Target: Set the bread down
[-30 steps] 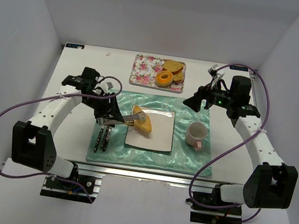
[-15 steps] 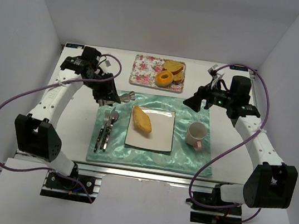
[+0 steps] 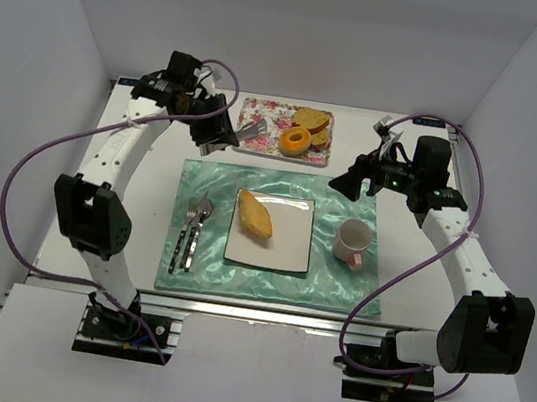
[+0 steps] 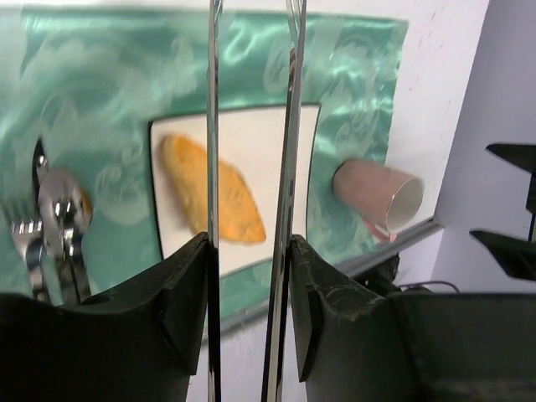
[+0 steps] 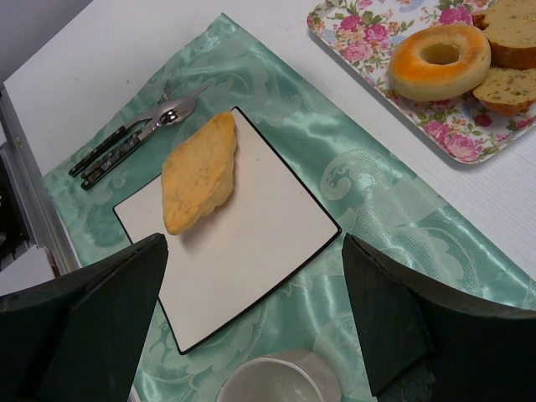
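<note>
The bread (image 3: pixel 255 217) is lying on the white plate (image 3: pixel 287 244), toward its 9 o'clock rim and wholly inside the edge, so I am judging the placing as done. My left gripper (image 4: pixel 249 272) is clasping a pair of metal tongs (image 4: pixel 213 126), whose blades are standing apart with nothing between them, and it is hanging at the 9 o'clock end of the floral tray (image 3: pixel 261 114). My right gripper (image 5: pixel 253 285) is hovering spread wide and empty at about 1 o'clock from the plate. What is worrying me is that the tong tips are sitting close to the tray's rim and the ring roll (image 3: pixel 296 141), so a careless swing toward 3 o'clock could be shoving the tray or dragging a roll out. A drop toward 6 o'clock could be catching the cutlery (image 3: pixel 190 235) beside the plate. The cup (image 3: pixel 353 242) is crowding the plate's 3 o'clock side. I am seeing the safest room over the table (image 3: pixel 152 204) at 9 o'clock of the green mat (image 3: pixel 336 287)
</note>
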Robot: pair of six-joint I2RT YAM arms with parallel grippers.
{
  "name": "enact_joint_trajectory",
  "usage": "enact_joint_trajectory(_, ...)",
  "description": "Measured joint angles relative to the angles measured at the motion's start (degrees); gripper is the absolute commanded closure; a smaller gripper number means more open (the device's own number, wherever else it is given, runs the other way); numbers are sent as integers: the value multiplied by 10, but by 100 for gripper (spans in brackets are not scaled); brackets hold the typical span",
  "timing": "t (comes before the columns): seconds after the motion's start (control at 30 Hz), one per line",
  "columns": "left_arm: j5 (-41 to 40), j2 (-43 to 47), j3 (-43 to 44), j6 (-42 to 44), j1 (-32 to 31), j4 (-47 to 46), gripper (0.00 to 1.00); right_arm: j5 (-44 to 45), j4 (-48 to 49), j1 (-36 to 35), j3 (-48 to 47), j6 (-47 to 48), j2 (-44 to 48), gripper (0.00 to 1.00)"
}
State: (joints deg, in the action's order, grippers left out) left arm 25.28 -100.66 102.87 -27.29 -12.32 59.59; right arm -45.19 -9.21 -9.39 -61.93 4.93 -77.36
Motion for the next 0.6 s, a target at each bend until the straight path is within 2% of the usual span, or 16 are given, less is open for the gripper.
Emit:
enact_joint_trajectory(0.3, -29, -166, 172, 43, -78, -39, 47, 0, 0, 0, 0, 2, 0, 11)
enact_joint_trajectory(0.43, -31, -209, 199, 57, -90, -63, 47, 0, 0, 0, 0, 2, 0, 11)
enact_joint_trajectory(0.6, -42, -219, 199, 78, -99, -93, 45, 0, 0, 2, 0, 2, 0, 11)
